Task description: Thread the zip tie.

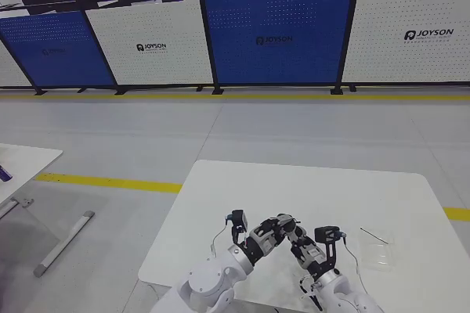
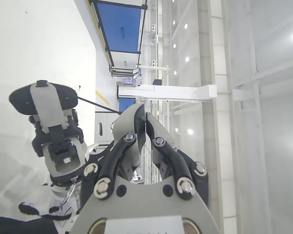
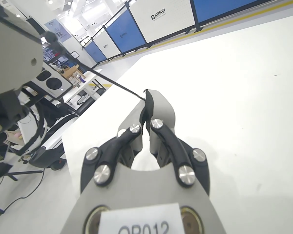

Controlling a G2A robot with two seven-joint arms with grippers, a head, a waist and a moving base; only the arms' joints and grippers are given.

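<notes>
A thin black zip tie (image 3: 112, 80) is stretched in the air between my two grippers, well above the white table. My right gripper (image 3: 146, 98) is shut on one end of it. My left gripper (image 2: 144, 117) is shut on the other end, and the strap (image 2: 99, 105) runs from there to the right gripper (image 2: 42, 98). In the top view the left gripper (image 1: 272, 227) and right gripper (image 1: 291, 232) nearly meet tip to tip.
A clear plastic bag (image 1: 375, 252) lies on the table to the right of the arms, with a second zip tie (image 1: 374, 235) at its far edge. Another white table (image 1: 16, 168) with small items stands far left. Blue and white fence panels (image 1: 278, 39) close off the back.
</notes>
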